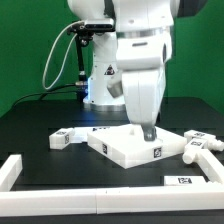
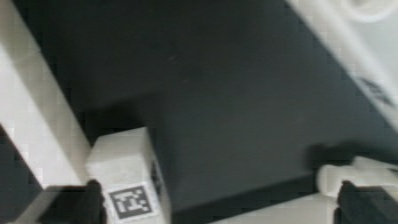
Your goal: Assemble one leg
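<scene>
In the exterior view my gripper hangs low over the near right part of the large white square panel. One leg lies at the panel's left, and more legs lie at its right. In the wrist view my gripper is open, with the jaws far apart. A narrow white block with a square tag, which looks like a leg, lies between the fingers, close beside one fingertip. The other fingertip is well away from it. Black table shows between them.
A white frame rail runs along the exterior view's left and along the front edge. A small white block with a tag sticker lies at the front right. A long white strip crosses the wrist view beside the block.
</scene>
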Robot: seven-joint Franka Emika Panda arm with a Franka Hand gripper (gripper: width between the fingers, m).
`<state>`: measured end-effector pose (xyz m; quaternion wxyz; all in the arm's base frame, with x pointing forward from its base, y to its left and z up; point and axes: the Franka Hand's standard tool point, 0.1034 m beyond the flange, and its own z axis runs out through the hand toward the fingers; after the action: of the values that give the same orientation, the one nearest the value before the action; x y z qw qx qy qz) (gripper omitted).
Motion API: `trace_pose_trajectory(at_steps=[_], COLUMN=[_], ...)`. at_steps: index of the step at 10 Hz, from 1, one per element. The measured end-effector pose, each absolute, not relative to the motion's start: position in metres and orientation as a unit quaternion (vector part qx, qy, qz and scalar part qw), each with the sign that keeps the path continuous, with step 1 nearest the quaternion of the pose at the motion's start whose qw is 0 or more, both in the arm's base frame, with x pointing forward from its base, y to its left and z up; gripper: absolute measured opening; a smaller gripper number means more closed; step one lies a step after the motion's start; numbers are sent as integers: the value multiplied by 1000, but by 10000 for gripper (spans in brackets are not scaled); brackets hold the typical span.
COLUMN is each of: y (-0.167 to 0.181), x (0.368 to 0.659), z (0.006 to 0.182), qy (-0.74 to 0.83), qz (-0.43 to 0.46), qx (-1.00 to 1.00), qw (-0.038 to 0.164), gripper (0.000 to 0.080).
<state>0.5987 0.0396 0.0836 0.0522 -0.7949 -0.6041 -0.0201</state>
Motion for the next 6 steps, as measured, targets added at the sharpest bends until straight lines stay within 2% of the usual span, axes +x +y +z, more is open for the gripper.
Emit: trace_pose_trajectory(at_steps=[2,5,6], y=[49,48,46], x=[606,605,608], z=[71,70,67], qy=[-632,-629,-645], qz=[-38,-38,-46], qx=[-773,-775,-762], qw=[46,45,39], gripper=[650,650,650])
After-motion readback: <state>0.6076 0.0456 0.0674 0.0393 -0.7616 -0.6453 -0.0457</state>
